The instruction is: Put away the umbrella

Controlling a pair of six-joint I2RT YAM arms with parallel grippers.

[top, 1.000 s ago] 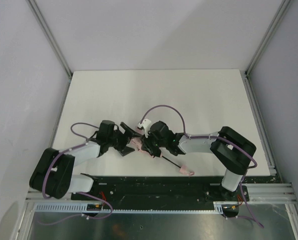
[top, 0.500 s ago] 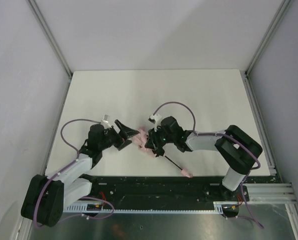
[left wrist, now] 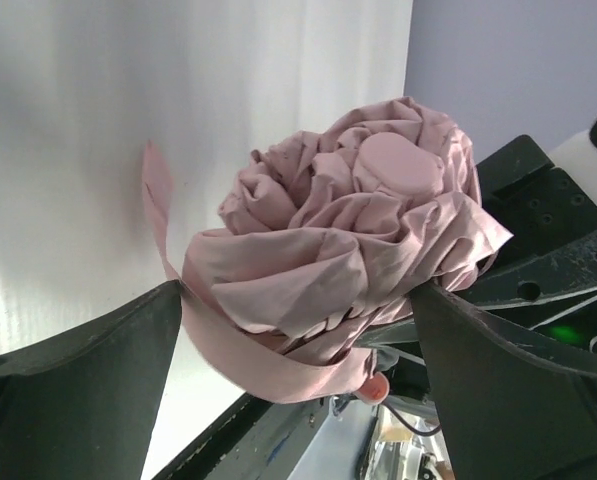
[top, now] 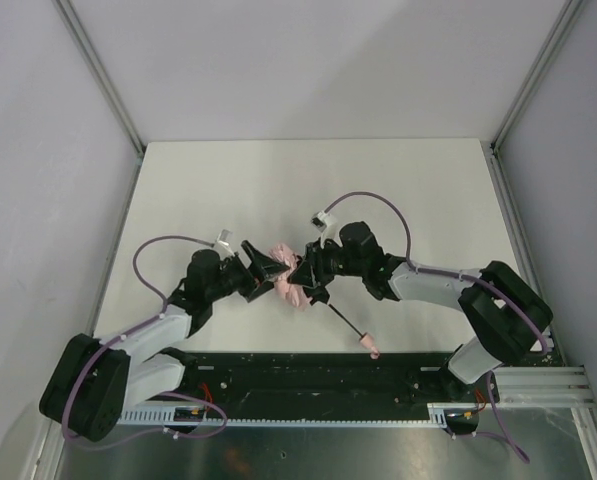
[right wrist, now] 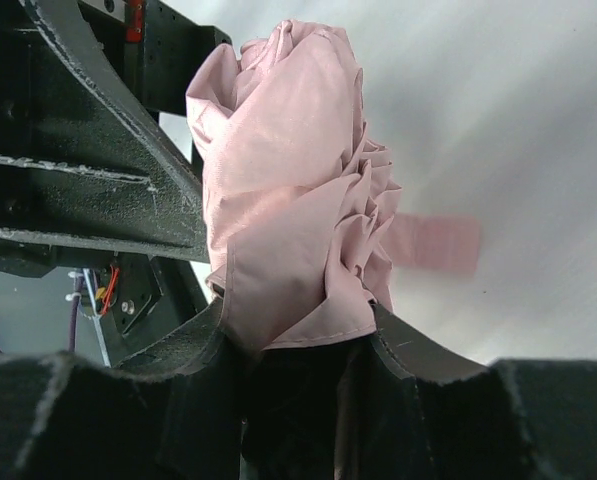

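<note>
From above, cannot see the top of the thin black shaft (top: pixel 346 320), hidden under the right pincer (top: pixel 306 280) and the pink cloth of the umbrella (top: pixel 288 270). Too small there to tell any loop on the handle (top: pixel 369 347). From the left wrist, cannot see shaft behind the cloth, only the handle's end below it, and only part of the fingers (left wrist: pixel 78 400) of the left pincer (left wrist: pixel 296 292), cut off at the bottom edge. From the right wrist, cannot see the cloth's bottom end between the dark fingers; can see the strap (right wrist: pixel 433 242) only as a blur.

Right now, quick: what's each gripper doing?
Left gripper: open, jaws either side of the umbrella.
Right gripper: closed on the umbrella's fabric.
</note>
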